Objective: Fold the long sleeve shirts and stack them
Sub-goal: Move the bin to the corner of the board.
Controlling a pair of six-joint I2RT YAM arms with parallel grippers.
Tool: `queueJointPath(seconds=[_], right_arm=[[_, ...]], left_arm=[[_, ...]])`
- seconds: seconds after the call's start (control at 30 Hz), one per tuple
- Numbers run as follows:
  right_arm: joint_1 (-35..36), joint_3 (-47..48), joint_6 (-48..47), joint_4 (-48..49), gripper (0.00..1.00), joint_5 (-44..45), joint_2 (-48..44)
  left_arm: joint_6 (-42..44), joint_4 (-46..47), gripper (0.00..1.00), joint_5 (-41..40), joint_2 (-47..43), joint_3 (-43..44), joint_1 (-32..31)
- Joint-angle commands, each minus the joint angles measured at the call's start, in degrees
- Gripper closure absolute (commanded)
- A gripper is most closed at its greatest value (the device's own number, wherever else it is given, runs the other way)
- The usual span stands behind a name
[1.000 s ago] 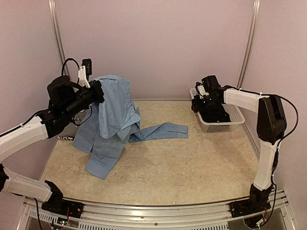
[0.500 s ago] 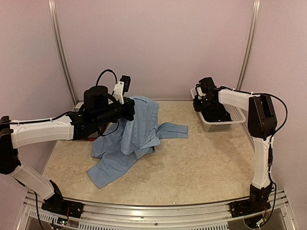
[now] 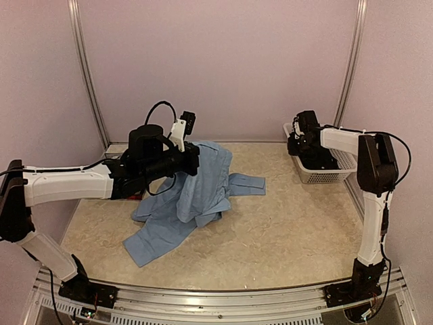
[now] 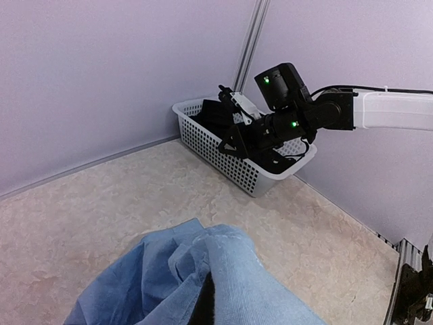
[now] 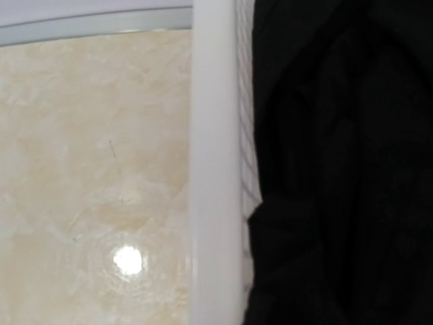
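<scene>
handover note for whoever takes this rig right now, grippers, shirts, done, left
Left gripper: shut on the light blue shirt, one part held up, the rest trailing on the table.
Right gripper: closed on the left rim of the white basket.
Done: a stack of folded shirts at the back left of the table.
Left: spread and fold that shirt, pull the dark cloth out, fold, stack.

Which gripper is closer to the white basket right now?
Right. The right gripper is at the rim of the basket, beside the dark cloth inside. The left gripper is far across the table, holding the blue shirt up.
</scene>
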Motion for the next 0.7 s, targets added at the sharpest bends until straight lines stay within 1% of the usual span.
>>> queueJointPath(seconds=[0.0,0.07,0.17,0.2,0.3,0.4,0.43,0.47,0.53,0.67], right_arm=[[-1.14,-1.09,2.24,-1.39,0.96,1.81,-0.67],[-1.65,-1.63,2.15,-0.90,0.94,1.73,-0.73],[-1.77,-2.43,1.23,-0.34,0.85,1.42,-1.27],[-1.78,-2.82,0.86,-0.14,0.77,0.97,-2.00],[-1.50,-5.56,-0.99,1.95,0.48,-0.85,-6.35],[-0.44,-10.63,-2.85,4.95,0.20,-3.96,-13.59],[0.11,-12.17,-3.48,5.80,0.13,-5.27,-16.17],[0.81,-13.52,-3.96,6.46,0.09,-6.44,-18.70],[3.19,-16.61,-5.26,7.60,0.06,-8.46,-23.79],[8.79,-25.28,-5.05,11.87,0.05,-12.95,-33.98]], left_arm=[[0.55,2.21,1.00,-0.61,0.45,2.19,-0.64],[0.70,1.91,1.00,-0.64,0.59,2.41,-0.66],[1.02,0.75,0.99,-2.00,1.06,3.17,-0.66],[1.04,0.03,0.99,-2.08,1.28,3.68,-0.70],[0.44,-1.74,0.97,-2.34,2.36,5.50,-0.64],[-0.65,-2.03,0.97,-2.56,3.17,6.47,-0.58],[-1.46,-2.21,0.97,-2.61,3.34,7.04,-0.49],[-1.91,-2.53,0.96,-2.46,3.58,7.45,-0.25],[-3.15,-3.41,0.93,-1.24,4.55,9.45,0.02],[-4.91,-6.19,0.89,1.92,8.06,14.48,-0.05]])
